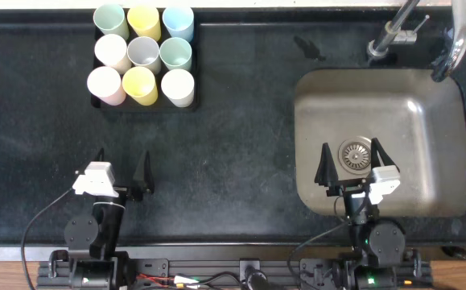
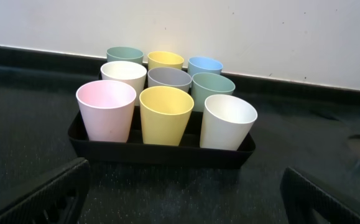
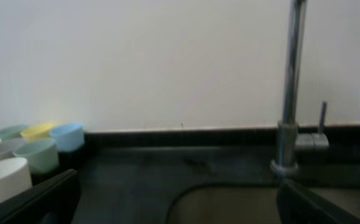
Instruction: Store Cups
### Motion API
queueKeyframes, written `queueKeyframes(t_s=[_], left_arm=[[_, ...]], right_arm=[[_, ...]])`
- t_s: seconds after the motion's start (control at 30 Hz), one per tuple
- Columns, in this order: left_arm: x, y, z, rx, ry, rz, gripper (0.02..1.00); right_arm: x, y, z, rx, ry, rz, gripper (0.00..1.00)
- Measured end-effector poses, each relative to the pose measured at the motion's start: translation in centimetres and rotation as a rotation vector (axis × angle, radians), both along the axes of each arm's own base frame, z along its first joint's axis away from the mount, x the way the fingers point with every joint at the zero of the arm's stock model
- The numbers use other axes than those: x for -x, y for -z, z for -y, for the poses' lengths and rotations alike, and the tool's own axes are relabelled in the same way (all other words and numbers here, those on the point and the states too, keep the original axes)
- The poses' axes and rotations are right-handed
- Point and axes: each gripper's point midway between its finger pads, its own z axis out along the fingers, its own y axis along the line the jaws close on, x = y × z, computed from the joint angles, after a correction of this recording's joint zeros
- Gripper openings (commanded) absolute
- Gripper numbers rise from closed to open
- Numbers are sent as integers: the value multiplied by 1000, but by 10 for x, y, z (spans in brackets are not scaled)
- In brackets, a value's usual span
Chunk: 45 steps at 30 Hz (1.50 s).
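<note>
Matte pastel tapered cups, nine, fill a black rectangular tray at 11 o'clock; left gripper and right gripper gape, released.

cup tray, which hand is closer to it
Left. The left hand is straight in front of the cup tray; the right hand is far off to the side, over the sink.

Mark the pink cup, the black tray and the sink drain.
pink cup (image 2: pixel 107 119), left wrist view, on its outer wall.
black tray (image 2: pixel 161 154), left wrist view, on its front wall.
sink drain (image 1: pixel 355 153), top view, on the strainer's middle.
</note>
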Motion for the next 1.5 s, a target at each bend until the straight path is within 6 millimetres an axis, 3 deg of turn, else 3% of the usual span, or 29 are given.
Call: queueKeyframes(t_s=[0.23, 0.83, 1.5], left_arm=[[0, 0, 0, 0, 0, 0, 1000], [0, 0, 0, 0, 0, 0, 998], [0, 0, 0, 0, 0, 0, 998]], right_arm=[[-2, 30, 4, 8, 25, -122, 993], [-2, 30, 5, 207, 38, -101, 993], [-2, 31, 5, 225, 38, -101, 996]])
